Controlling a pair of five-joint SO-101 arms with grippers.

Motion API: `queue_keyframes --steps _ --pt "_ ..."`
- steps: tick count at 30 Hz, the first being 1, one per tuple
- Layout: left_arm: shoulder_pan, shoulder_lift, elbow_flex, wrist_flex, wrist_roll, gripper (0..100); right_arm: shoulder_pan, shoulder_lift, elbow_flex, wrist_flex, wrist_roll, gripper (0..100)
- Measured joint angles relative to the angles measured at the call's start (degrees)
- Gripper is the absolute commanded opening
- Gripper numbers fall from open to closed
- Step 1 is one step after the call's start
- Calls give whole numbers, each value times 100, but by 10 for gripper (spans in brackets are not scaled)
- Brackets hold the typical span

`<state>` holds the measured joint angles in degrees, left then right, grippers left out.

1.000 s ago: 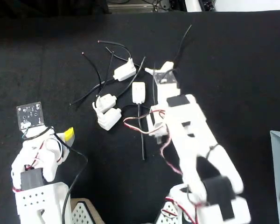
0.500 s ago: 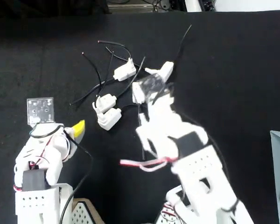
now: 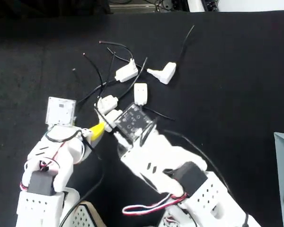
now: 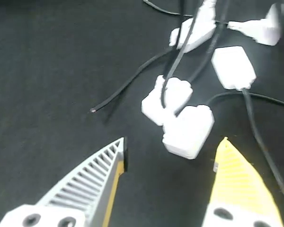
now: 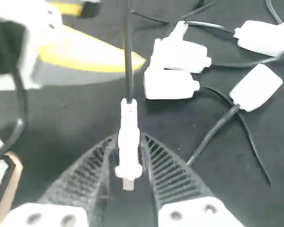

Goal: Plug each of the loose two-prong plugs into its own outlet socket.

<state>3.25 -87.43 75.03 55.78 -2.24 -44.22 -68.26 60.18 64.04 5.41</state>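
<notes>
Right end effector (image 5: 128, 140): closed on plug (image 5: 128, 120), cord end leading.
Left end effector (image 4: 174, 140): open; socket (image 4: 190, 126) just ahead, nearer.

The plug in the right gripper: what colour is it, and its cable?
White plug, black cable; clearest in the right wrist view.
</notes>
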Motion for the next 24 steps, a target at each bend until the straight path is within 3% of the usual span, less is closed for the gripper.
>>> queue_keyframes --steps 15,24 --pt "1442 0 -1011 976 0 299 -26 -9 387 -378 18 11" --pt "1407 0 -1011 976 9 305 1037 -9 387 -527 -255 12"
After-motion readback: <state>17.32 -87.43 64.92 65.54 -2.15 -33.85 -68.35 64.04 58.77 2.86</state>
